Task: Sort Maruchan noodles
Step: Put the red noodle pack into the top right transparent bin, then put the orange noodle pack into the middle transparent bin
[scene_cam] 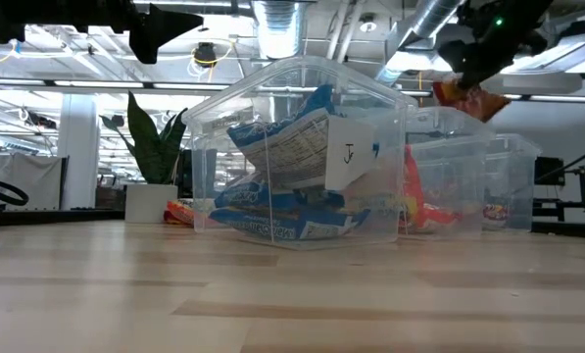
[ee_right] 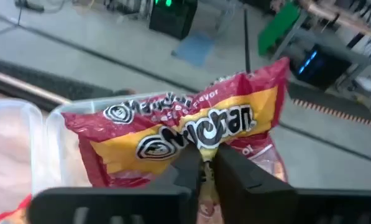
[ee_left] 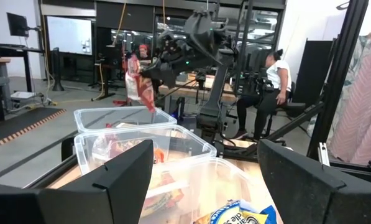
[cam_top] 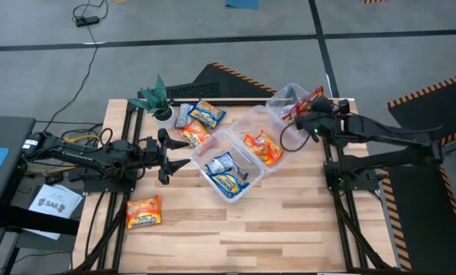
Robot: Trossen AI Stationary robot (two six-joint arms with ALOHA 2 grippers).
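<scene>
Nearest to the low camera we see a clear tub (scene_cam: 302,157) with blue-and-white packets (scene_cam: 272,211) stacked inside and a white label on its wall. Seen from above, this tub (cam_top: 235,191) stands near the middle of the tabletop (cam_top: 289,229), and a second tub (cam_top: 252,121) touches it at about 1 o'clock and holds orange packets (cam_top: 263,147). A third tub (cam_top: 282,97) stands further at 1 o'clock, near the far right corner.

Our right hand (cam_top: 299,121) hovers above this third tub. It is clenched on a red-and-yellow Maruchan packet (ee_right: 191,134), and its two fingers (ee_right: 186,163) pinch the packet's lower edge. The packet hangs in the air above the tub's rim, and in the left wrist view it (ee_left: 135,84) dangles over the far tub.

Our left hand (cam_top: 178,155) waits at 9 o'clock from the middle tub, high above the tabletop, and its fingers (ee_left: 114,171) are spread apart and hold nothing.

Three loose packets (cam_top: 199,122) lie at 11 o'clock from the middle tub, blue-and-yellow and orange ones, next to a small potted plant (cam_top: 157,99). One more orange packet (cam_top: 143,211) lies alone at 8 o'clock, near the left edge. A seated person (ee_left: 269,84) shows in the room behind.
</scene>
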